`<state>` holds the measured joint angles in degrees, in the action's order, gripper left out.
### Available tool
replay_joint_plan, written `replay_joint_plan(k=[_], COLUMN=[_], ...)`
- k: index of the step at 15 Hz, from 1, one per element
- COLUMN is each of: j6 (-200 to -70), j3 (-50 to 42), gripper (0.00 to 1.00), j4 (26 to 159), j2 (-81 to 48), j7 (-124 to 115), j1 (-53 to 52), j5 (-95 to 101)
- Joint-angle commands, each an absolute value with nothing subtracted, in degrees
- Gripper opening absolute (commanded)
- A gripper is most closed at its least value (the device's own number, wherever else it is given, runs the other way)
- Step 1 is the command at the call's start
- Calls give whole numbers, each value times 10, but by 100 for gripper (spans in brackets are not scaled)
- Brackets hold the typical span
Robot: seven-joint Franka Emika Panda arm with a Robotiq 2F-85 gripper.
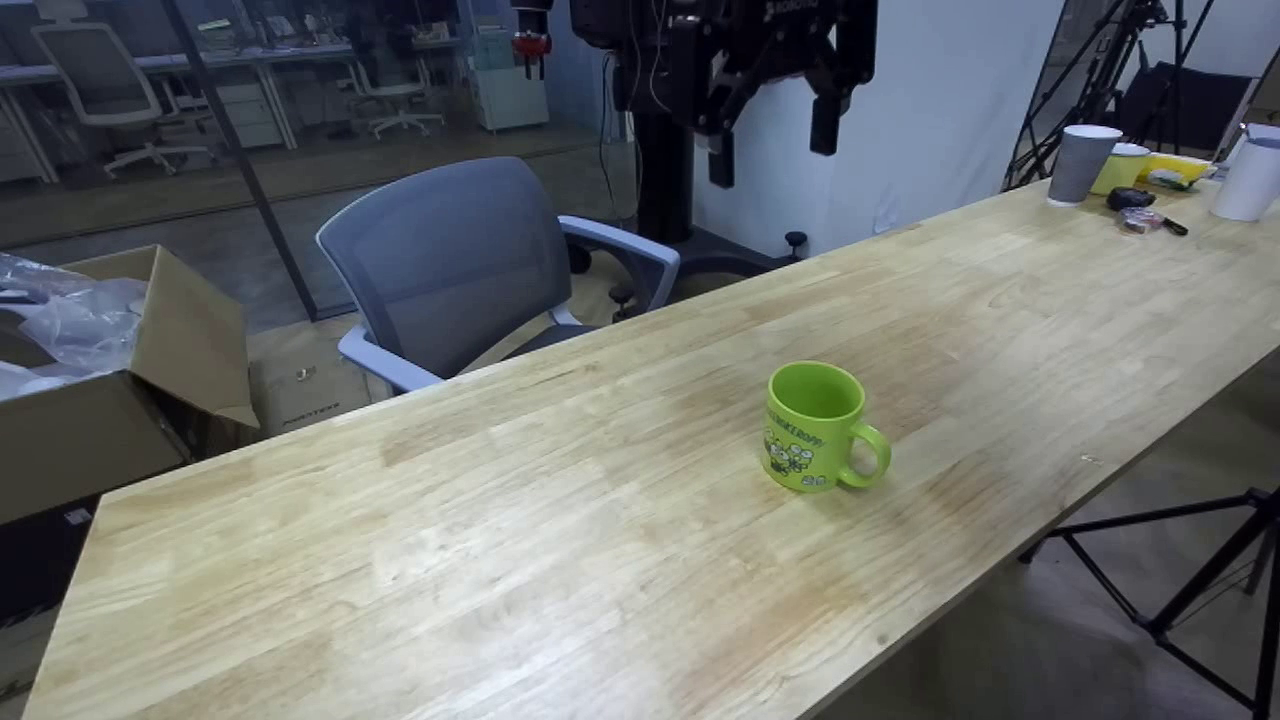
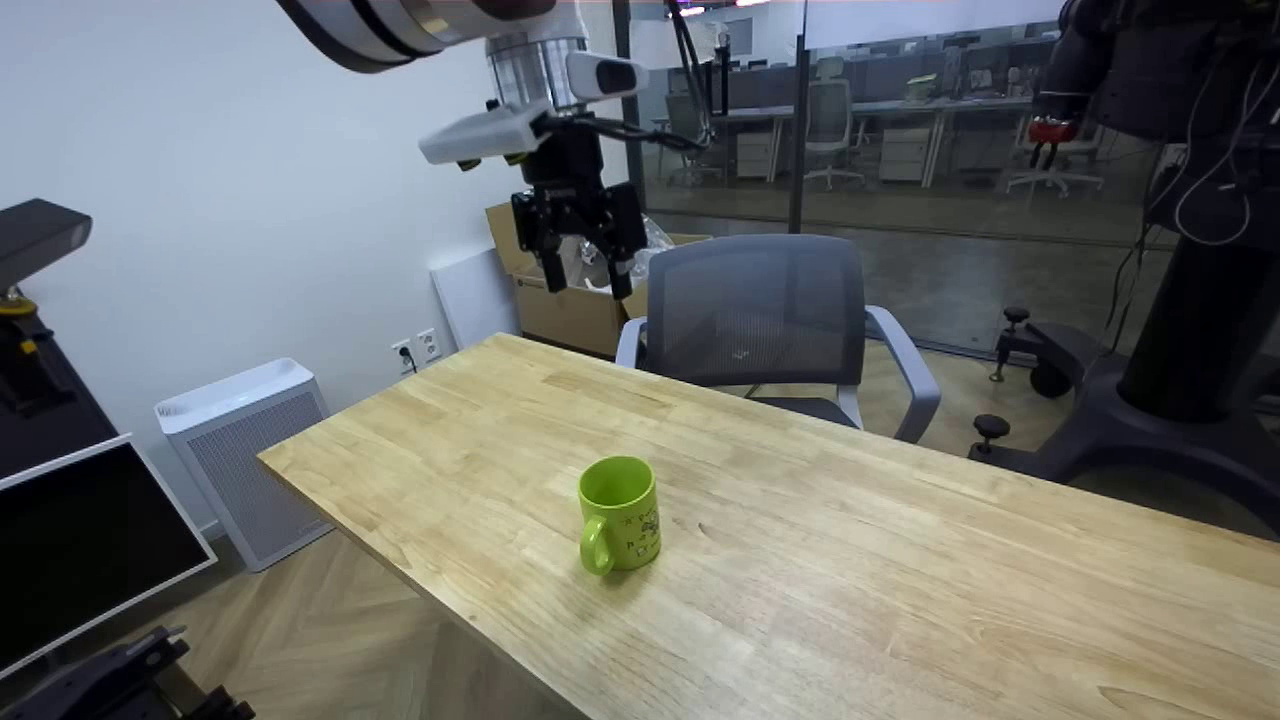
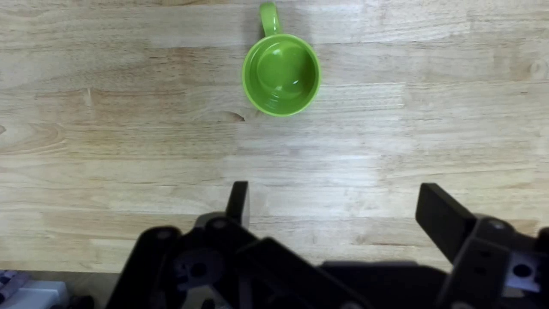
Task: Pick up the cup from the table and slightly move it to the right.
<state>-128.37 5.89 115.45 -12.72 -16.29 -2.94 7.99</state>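
Observation:
The cup, a lime-green mug with dark printed markings, stands upright on the table. It shows in both exterior views [image 1: 800, 445] [image 2: 630, 525] and in the wrist view [image 3: 281, 75], at the top middle with its handle pointing up the picture. Its inside looks empty. The table is a long light wooden plank top [image 1: 400, 560] [image 2: 850, 560] [image 3: 128, 171]. My gripper is open and empty, its two black fingers wide apart. It hangs well above the table, apart from the cup, in both exterior views [image 1: 772, 148] [image 2: 588, 282] and in the wrist view [image 3: 336, 189].
A grey mesh chair [image 1: 450, 260] stands against the table's long edge. A grey paper cup [image 1: 1083, 165], a yellow-green cup [image 1: 1120, 172], a yellow bowl [image 1: 1180, 168] and a white container [image 1: 1250, 180] stand at the table's far end. A cardboard box [image 1: 190, 330] sits on the floor.

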Motion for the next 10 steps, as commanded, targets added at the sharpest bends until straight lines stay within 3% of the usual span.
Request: replay_joint_plan(k=[1,10], j6=[-1266,-1279], j3=[46,28], gripper=[100,100], j4=[1128,1153], j2=[-160,-181], j7=[-200,-236], j1=[-64,-105], j5=[90,113])
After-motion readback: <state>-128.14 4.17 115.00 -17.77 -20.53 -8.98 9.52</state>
